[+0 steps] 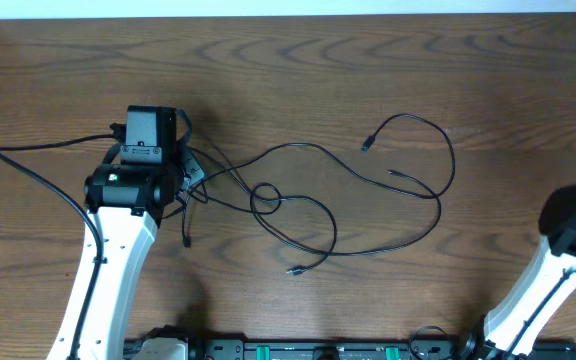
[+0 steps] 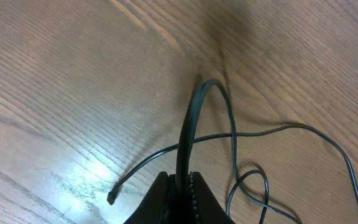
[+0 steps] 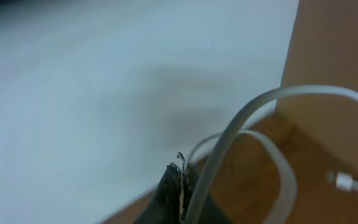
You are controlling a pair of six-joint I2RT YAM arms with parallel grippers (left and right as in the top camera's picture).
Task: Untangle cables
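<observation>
Your left claw was clenched on a loop of thin black rubbery cable, pinched right between the fingers and arching up off the brown wood-grain table; just past it more thin black cord curled on the wood, one strand ending in a small black plug beside the claw.

Further out, the overhead view showed the long black strands sprawled across the middle of the table; they crossed at a small tight loop, and there was more crossing bunched up by your left claw.

Your right claw looked shut as well, with the short white cable arching up out of it and its white plug off to the side by the table edge; that view was blurry, so I'm reading the grip from how the cable hung.

Progress, imo: the white one looked clear of the black mess, so that part's basically done; the black cords weren't separated yet, with both the loop and the bunch left to work out.
</observation>
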